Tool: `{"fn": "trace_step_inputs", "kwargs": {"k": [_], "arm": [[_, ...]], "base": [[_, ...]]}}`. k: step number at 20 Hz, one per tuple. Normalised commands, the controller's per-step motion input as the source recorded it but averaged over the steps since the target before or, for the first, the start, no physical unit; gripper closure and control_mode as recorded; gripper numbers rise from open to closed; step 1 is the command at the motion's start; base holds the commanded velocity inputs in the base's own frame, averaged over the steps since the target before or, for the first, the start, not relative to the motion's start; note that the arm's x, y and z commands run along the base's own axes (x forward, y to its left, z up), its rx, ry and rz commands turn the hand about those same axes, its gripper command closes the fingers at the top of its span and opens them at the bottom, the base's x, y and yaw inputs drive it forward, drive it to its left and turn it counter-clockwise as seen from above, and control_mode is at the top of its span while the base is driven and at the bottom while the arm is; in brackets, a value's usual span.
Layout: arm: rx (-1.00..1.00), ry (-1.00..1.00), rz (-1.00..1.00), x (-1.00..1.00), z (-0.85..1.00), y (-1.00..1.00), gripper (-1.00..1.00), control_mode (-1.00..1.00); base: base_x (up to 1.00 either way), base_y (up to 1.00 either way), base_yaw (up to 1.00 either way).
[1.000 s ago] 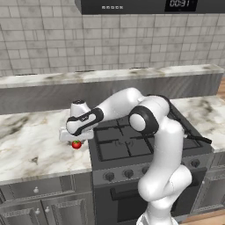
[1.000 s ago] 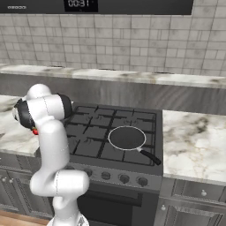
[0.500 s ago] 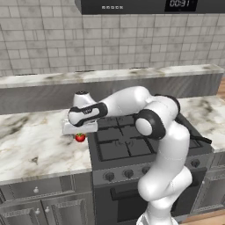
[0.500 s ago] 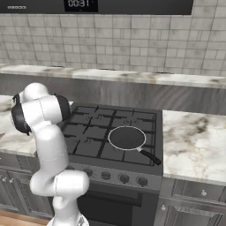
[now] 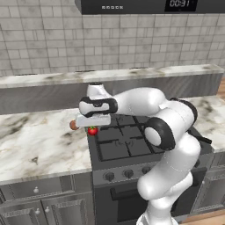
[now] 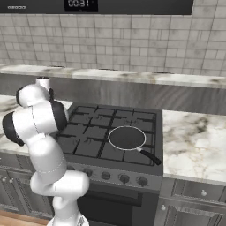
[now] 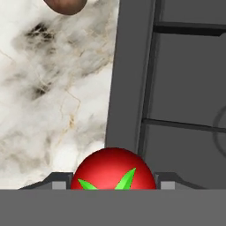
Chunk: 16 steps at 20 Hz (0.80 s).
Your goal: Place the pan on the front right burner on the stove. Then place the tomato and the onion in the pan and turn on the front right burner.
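Over at the stove's [image 5: 132, 140] left edge, claw [image 5: 92, 127] has the tomato [image 5: 92, 130] pinched betw. its fingers, lifted above the counter [image 5: 39, 145] right by the grates. Hand view: tomato [image 7: 113, 170] sits low betw. the tips, green stem up. Onion [image 5: 73, 125] on the marble just beside, behind the claw. Pan [image 6: 127, 137] already on the front right burner [image 6: 128, 143], handle pointing front-right.
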Motion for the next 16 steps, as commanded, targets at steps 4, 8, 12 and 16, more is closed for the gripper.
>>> {"fn": "trace_step_inputs", "kwargs": {"k": [4, 8, 12, 16], "arm": [[0.0, 0.0, 0.0, 0.0, 0.26, -0.6, 1.0, -1.0], [0.0, 0.02, 0.0, 0.0, 0.16, -0.53, 1.0, -1.0], [0.0, 0.02, 0.0, 0.0, 0.13, -0.5, 1.0, -1.0], [0.0, 0.01, 0.0, 0.0, 0.09, -0.49, 1.0, -1.0]], "base": [[0.0, 0.0, 0.0], [0.0, 0.0, 0.0], [0.0, 0.0, 0.0], [0.0, 0.0, 0.0]]}}
